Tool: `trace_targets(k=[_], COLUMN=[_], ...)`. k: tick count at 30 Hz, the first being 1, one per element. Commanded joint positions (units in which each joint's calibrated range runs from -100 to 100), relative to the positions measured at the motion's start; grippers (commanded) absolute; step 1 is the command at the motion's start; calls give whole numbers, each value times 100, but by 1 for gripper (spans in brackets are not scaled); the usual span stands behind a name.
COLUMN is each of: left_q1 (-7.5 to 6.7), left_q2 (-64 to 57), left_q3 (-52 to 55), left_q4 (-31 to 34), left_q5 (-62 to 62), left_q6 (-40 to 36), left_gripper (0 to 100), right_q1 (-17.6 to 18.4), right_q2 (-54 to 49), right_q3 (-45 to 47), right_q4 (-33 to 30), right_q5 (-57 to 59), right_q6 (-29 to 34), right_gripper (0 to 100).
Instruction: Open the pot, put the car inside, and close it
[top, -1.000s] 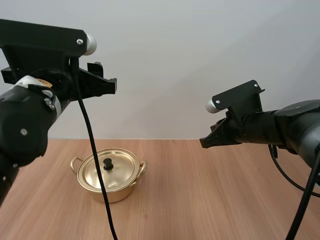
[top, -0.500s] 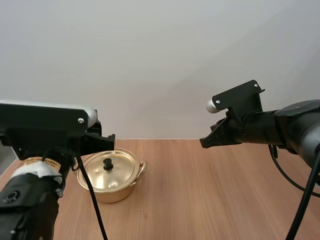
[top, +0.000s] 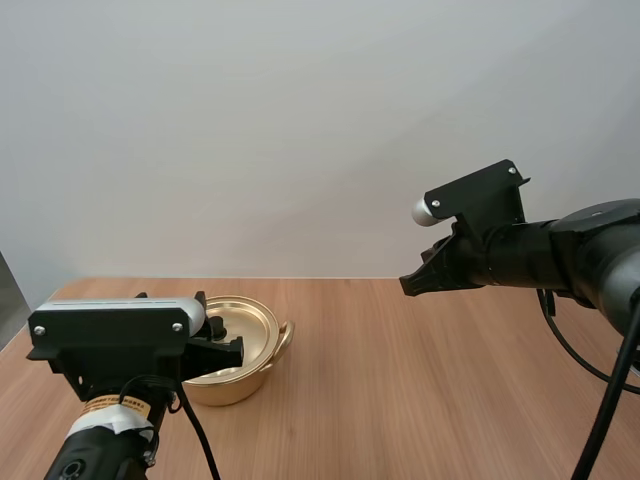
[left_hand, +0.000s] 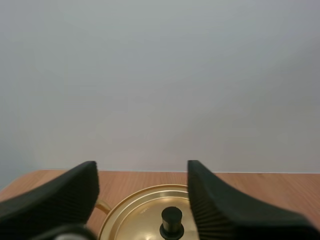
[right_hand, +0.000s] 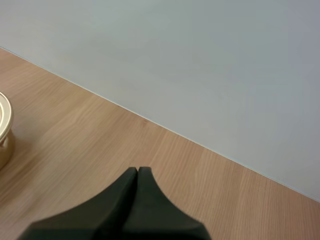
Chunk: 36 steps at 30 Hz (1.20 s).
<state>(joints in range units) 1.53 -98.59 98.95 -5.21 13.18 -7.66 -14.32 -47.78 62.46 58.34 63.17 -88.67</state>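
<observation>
A gold pot (top: 245, 365) with its lid (top: 240, 335) on stands at the left of the wooden table. The lid's black knob (left_hand: 171, 220) sits just ahead of my left gripper (left_hand: 142, 192), whose fingers (left_hand: 215, 210) stand apart with nothing between them. In the high view the left arm (top: 120, 350) is over the table on the near side of the pot and hides part of it. My right gripper (right_hand: 137, 172) is shut on nothing, held above the bare table right of the pot (right_hand: 4, 125). In the high view it hangs high at the right (top: 408, 285).
The bare wooden table (top: 420, 400) spreads to the right of the pot. A plain grey wall (top: 330, 130) stands behind the table's far edge.
My left arm has dropped from high above the pot down closer to it, still well above the table. The right arm has not moved. The pot stays where it was.
</observation>
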Motion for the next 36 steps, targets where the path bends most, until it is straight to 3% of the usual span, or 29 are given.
trace_targets(k=[1, 3, 5, 6, 13, 23, 29, 36], left_q1=[0, 0, 0, 0, -4, -57, -57, -43], left_q2=[-1, -1, -1, -1, -141, -141, -141, -141], left_q3=[73, 105, 105, 105, 105, 105, 105, 105], left_q4=[-48, -48, -59, -69, -94, 117, 142, 142], left_q5=[86, 88, 100, 271, 342, 566, 1742, 1709], left_q6=[-2, -2, -2, -44, -538, -538, -488, -488], left_gripper=[42, 19, 3, 0, 0, 0, 0, 0], right_q1=[3, 3, 3, 3, 3, 3, 3, 3], right_q2=[1, 1, 1, 1, 1, 1, 1, 1], right_q3=[4, 4, 4, 4, 4, 4, 4, 4], right_q4=[0, 0, 0, 0, 0, 0, 0, 0], right_q5=[-3, -3, -3, -3, -3, -3, -3, -3], right_q6=[2, 2, 2, 2, 2, 2, 2, 2], right_gripper=[0, 0, 0, 0, 0, 0, 0, 0])
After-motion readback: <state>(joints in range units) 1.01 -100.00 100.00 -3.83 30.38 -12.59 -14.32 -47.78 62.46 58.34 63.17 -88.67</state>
